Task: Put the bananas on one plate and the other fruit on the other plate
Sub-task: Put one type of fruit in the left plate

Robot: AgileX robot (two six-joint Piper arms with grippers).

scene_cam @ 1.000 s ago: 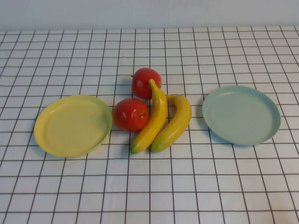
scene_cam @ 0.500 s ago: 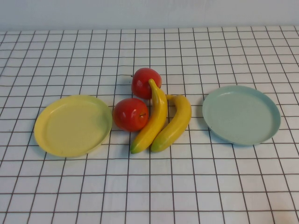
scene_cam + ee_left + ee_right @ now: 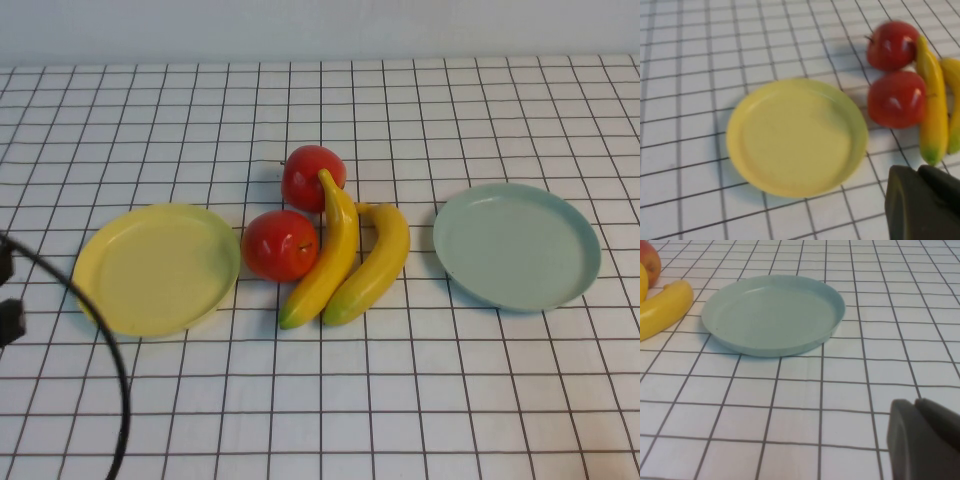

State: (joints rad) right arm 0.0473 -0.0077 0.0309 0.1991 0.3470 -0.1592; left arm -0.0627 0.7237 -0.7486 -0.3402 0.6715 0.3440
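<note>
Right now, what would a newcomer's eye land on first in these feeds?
The tight fruit cluster mid-table: two red apples against two bananas, with neither plate holding anything, the yellow plate to their left and the blue-green plate to their right. The shut left gripper hangs near the yellow plate; the shut right gripper is near the blue-green one.

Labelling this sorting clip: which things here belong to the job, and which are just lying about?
Job:
bananas
apples
yellow plate
blue-green plate
left claw, shut, near the yellow plate
right claw, shut, near the blue-green plate

Lying about:
black cable
checked tablecloth
</note>
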